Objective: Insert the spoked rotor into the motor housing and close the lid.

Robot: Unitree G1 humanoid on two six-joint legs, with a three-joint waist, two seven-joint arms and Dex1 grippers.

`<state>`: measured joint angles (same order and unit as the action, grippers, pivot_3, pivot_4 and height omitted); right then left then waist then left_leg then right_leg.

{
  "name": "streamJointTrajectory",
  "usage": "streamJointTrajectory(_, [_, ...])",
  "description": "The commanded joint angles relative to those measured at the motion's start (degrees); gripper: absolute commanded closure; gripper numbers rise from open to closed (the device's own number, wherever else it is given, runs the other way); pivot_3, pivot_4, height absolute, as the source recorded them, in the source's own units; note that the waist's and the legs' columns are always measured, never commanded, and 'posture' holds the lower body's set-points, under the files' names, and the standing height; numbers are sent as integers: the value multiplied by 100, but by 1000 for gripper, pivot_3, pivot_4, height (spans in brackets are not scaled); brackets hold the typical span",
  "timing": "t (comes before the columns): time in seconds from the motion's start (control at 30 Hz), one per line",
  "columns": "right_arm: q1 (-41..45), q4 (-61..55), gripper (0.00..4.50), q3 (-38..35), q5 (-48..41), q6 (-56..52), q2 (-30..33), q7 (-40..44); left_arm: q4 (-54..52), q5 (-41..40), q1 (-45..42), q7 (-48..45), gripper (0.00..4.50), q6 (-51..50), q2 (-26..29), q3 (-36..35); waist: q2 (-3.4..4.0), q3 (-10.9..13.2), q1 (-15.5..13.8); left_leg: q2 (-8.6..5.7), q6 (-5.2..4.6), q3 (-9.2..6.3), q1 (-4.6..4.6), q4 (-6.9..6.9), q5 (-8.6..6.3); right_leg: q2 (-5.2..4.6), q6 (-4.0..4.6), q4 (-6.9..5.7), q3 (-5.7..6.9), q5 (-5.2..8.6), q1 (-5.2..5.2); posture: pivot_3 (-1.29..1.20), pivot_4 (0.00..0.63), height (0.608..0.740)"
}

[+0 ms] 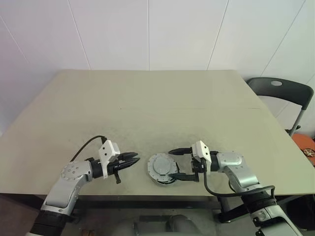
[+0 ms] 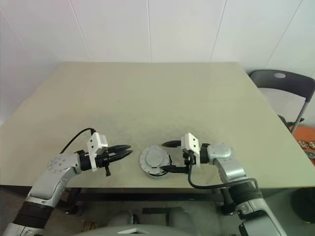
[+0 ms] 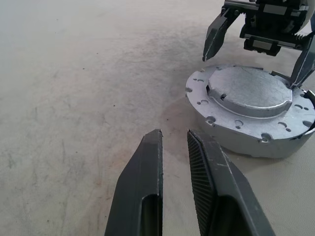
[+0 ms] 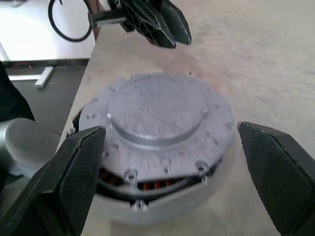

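The motor housing stands on the table near its front edge, between my two grippers. The grey lid lies on top of it. Under the lid's edge on the side toward my right wrist there is a gap, and copper windings show through it. The spoked rotor is hidden. My right gripper is open, with one fingertip over the lid's rim and the other finger off the housing. My left gripper is slightly open and holds nothing. It points at the housing from a short way to its left.
The beige table stretches far behind the housing. Its front edge runs just below both grippers. A dark folding chair stands past the table's right rear corner, with an orange object on the floor beside it.
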<state>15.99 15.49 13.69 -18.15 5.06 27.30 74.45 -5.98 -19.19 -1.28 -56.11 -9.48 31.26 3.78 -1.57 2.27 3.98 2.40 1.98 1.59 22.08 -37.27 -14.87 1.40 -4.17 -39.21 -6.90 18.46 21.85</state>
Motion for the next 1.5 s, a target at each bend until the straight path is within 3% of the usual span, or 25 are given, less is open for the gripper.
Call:
streamJointTrajectory(0.03, [146, -86, 7, -87, 42, 200, -50, 33, -125, 8, -32, 20, 3576, 74, -16, 9, 0, 0, 0, 0, 0, 0, 0, 0, 0, -1, 0, 0, 0, 0, 0, 0, 0, 740])
streamJointTrajectory(0.6, [400, -691, 7, 290, 26, -891, -5, 493, -152, 38, 17, 72, 3576, 63, -21, 21, 0, 0, -3, -1, 0, -1, -3, -1, 0, -2, 0, -2, 0, 0, -2, 0, 0, 740])
streamJointTrajectory(0.93, [605, -263, 7, 456, 657, -414, -276, 27, -168, 36, 40, 95, 3576, 48, -16, 20, 1, 1, 4, 0, 1, 1, -56, 6, 0, -1, 2, 1, 1, 2, -46, 0, 0, 740])
streamJointTrajectory(1.23, [637, -567, 7, 573, 730, -850, -110, 155, -171, 39, 44, 104, 3576, 51, -15, 19, 1, 0, 3, 0, 1, 3, -64, 6, -1, -4, 18, 1, -2, 11, -53, 0, 0, 740])
streamJointTrajectory(1.4, [638, -620, 1175, 515, 699, -893, -88, 119, -170, 41, 48, 116, 3576, 59, -21, 16, 1, 1, 3, 0, 1, 2, -64, 7, -1, -4, 18, 2, -3, 11, -53, 0, 0, 740])
streamJointTrajectory(1.5, [639, -628, 1329, 504, 708, -875, -92, 90, -172, 44, 43, 123, 3576, 56, -22, 18, 1, 0, 3, 0, 1, 3, -64, 8, -1, -4, 17, 3, -3, 11, -53, 0, 0, 740])
